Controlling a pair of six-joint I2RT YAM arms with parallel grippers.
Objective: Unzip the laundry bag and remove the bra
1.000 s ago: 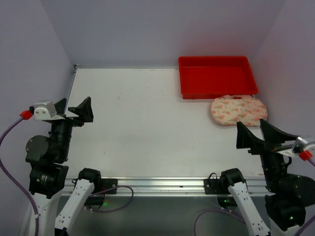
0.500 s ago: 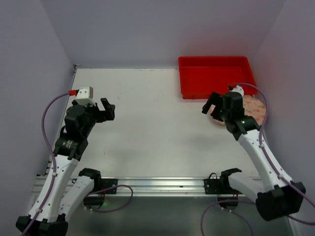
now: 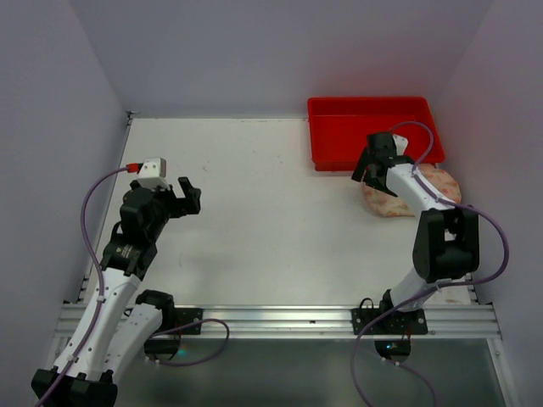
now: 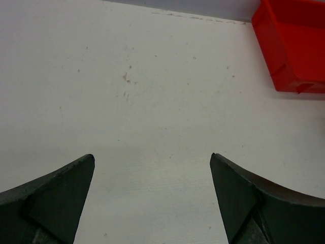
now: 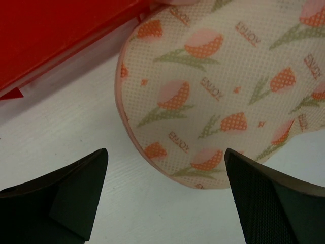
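Laundry bag (image 3: pixel 443 186) lies flat on the table (image 3: pixel 254 170), just beside the near wall of the red tray (image 3: pixel 356 140), close to the table's right edge. Well left of the tray, we see the left gripper (image 4: pixel 152 158) spread wide over bare tabletop, with open room between it and the tray. By the tray's near left corner, the right gripper (image 5: pixel 165 152) hangs spread over the bag's left end, pinching nothing. Its arm crosses over the bag.
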